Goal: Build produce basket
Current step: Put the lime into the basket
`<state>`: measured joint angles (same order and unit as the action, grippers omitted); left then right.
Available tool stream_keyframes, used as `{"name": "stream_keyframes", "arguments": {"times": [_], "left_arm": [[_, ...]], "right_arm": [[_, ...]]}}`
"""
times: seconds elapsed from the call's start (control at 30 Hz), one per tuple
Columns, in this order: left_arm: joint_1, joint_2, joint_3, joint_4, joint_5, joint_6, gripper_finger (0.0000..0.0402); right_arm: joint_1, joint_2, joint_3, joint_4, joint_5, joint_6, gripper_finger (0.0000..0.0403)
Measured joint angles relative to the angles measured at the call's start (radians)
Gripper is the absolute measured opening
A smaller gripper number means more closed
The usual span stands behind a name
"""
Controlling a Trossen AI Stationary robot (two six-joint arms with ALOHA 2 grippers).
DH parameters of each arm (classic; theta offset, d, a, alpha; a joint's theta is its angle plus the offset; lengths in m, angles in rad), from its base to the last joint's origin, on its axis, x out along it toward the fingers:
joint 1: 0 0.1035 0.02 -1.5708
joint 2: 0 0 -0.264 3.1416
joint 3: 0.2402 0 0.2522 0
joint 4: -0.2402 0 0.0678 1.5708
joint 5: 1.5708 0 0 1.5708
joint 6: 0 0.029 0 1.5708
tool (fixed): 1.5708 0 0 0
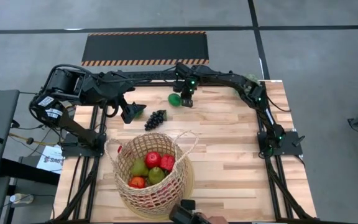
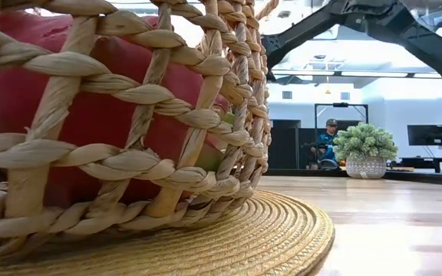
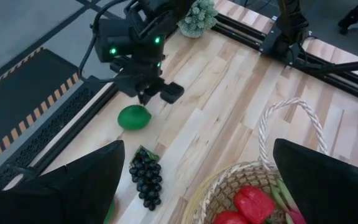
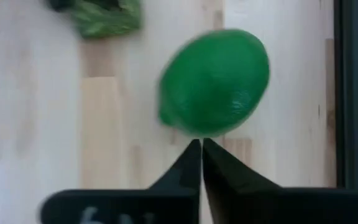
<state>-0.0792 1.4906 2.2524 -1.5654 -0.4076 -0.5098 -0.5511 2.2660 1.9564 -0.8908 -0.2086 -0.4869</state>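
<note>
Right gripper [image 4: 201, 146] pinched empty beside the lime [image 4: 215, 82] (left gripper [image 3: 191, 180] spread wide).

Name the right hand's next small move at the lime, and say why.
Probably reopen the right hand and reset over the lime. Its fingers are shut tip to tip with nothing between them, and the lime lies free on the table just ahead of them, so the grasp looks missed.
</note>
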Motion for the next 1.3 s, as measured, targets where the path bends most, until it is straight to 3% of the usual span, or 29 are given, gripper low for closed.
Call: {"name": "stream_keyframes", "arguments": {"times": [0.17,0.3,0.4,0.53,0.73,0.87,1.0,1.13,1.3], "left_arm": [[0.0,0.0,0.0,-0.001,0.0,0.0,0.0396],[0.0,0.0,0.0,-0.005,0.0,0.0,0.0396],[0.0,0.0,0.0,-0.005,-0.002,0.0,0.0396],[0.0,0.0,0.0,-0.005,-0.009,0.0,0.0396],[0.0,0.0,0.0,-0.006,-0.021,-0.016,0.0396],[0.0,0.0,0.0,-0.006,-0.024,-0.025,0.0396],[0.0,0.0,0.0,-0.006,-0.024,-0.025,0.0396],[0.0,0.0,0.0,-0.006,-0.029,-0.027,0.0396],[0.0,0.0,0.0,-0.006,-0.031,-0.037,0.0396]], "right_arm": [[-0.016,-0.099,0.0,-0.091,-0.058,-0.06,0.0007],[-0.061,-0.183,0.0,-0.146,-0.082,-0.108,0.003],[-0.102,-0.215,0.001,-0.194,-0.082,-0.125,0.0085],[-0.148,-0.218,0.0,-0.237,-0.107,-0.165,0.0187],[-0.153,-0.135,-0.001,-0.054,-0.151,-0.078,0.0331],[-0.108,-0.068,0.0,0.012,-0.156,-0.035,0.039],[-0.051,-0.012,0.003,0.072,-0.147,-0.025,0.0385],[-0.009,0.017,0.037,0.125,-0.041,-0.04,0.0379],[-0.003,0.071,0.096,0.124,-0.014,-0.04,0.0383]]}}
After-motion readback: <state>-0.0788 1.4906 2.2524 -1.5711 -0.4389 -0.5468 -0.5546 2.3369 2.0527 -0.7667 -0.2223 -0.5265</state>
